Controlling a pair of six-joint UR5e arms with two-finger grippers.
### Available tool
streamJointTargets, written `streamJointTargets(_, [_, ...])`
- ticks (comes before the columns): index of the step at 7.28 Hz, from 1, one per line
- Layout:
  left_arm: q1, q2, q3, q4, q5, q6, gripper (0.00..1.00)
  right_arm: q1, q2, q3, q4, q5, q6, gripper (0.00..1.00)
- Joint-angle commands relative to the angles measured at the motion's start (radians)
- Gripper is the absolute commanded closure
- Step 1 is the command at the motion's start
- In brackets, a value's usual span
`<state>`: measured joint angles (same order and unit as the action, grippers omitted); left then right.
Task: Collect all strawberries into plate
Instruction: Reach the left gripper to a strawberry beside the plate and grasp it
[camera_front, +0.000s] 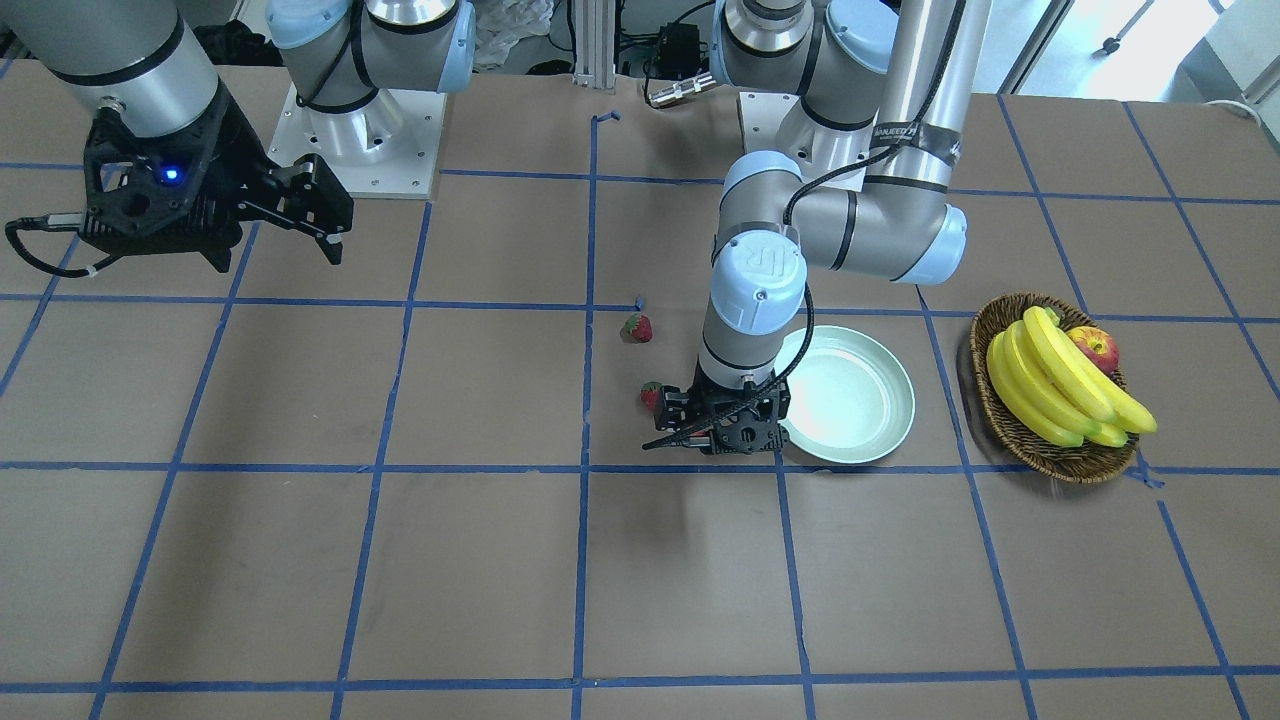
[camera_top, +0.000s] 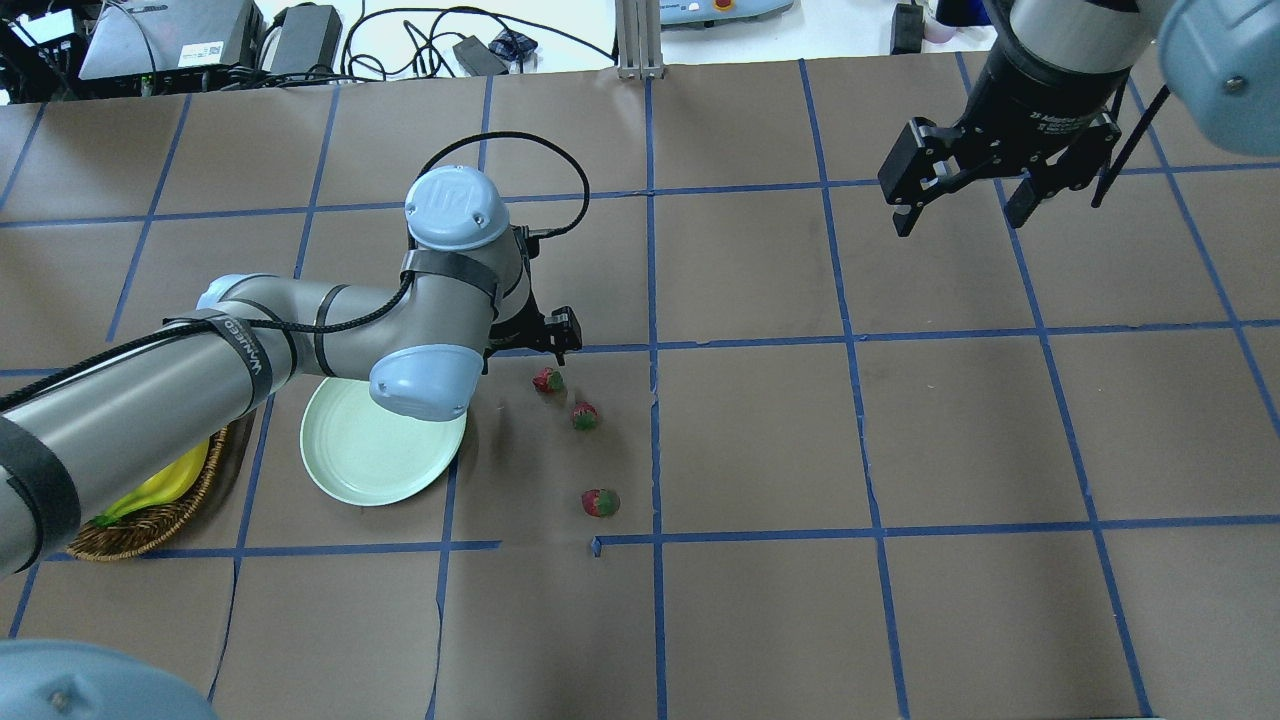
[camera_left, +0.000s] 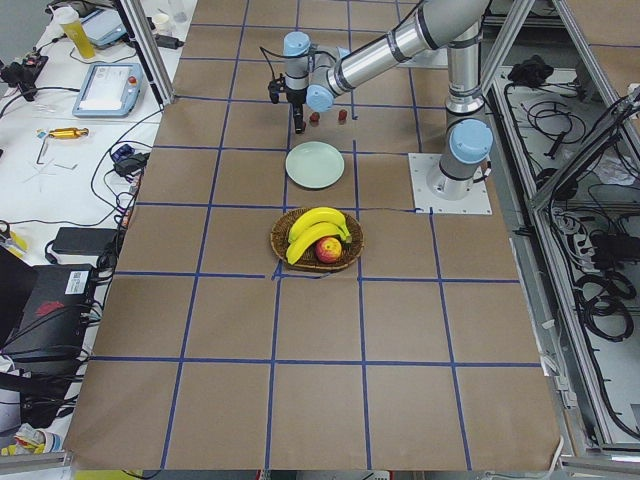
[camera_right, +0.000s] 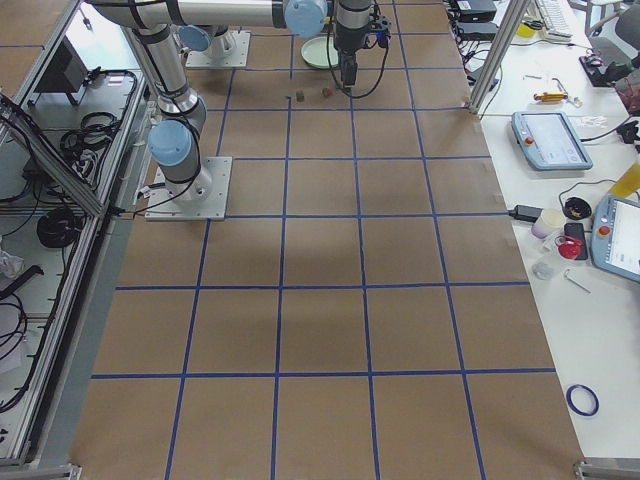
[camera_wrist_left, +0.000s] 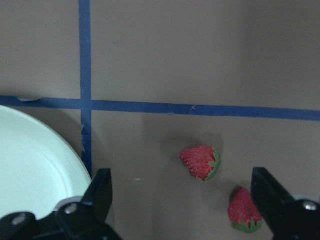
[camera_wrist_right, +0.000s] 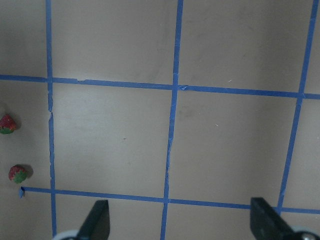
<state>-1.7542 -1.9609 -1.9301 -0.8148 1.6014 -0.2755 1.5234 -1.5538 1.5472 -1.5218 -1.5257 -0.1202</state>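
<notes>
Three strawberries lie on the brown table to the right of the plate (camera_top: 370, 455) in the overhead view: one (camera_top: 547, 380) right below my left gripper, one (camera_top: 585, 416) beside it, one (camera_top: 600, 502) nearer the robot. My left gripper (camera_top: 548, 340) is open and empty, hovering over the first strawberry. In the left wrist view that strawberry (camera_wrist_left: 201, 162) sits between the spread fingers, a second strawberry (camera_wrist_left: 244, 210) lies by the right finger, and the plate's rim (camera_wrist_left: 50, 150) is at the left. The plate holds nothing. My right gripper (camera_top: 960, 195) is open and empty, high at the far right.
A brown wicker basket (camera_front: 1050, 460) with bananas (camera_front: 1060, 385) and an apple (camera_front: 1095, 348) stands beyond the plate (camera_front: 880, 440) from the strawberries. Blue tape lines grid the table. Robot bases stand at the table's back edge.
</notes>
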Motion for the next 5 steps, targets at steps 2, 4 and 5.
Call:
streamJointTargets(2, [-0.025,-0.038,-0.003,0.014,0.006,0.012,0.42,0.003,0.000,0.001,0.000,0.001,-0.001,0.00])
streamJointTargets(4, [-0.025,-0.029,0.003,0.014,0.009,0.033,0.94,0.003,0.001,0.001,0.000,0.001,-0.001,0.00])
streamJointTargets(5, [-0.025,-0.033,0.005,0.013,0.009,0.035,1.00,0.003,0.000,0.001,0.000,0.001,-0.001,0.00])
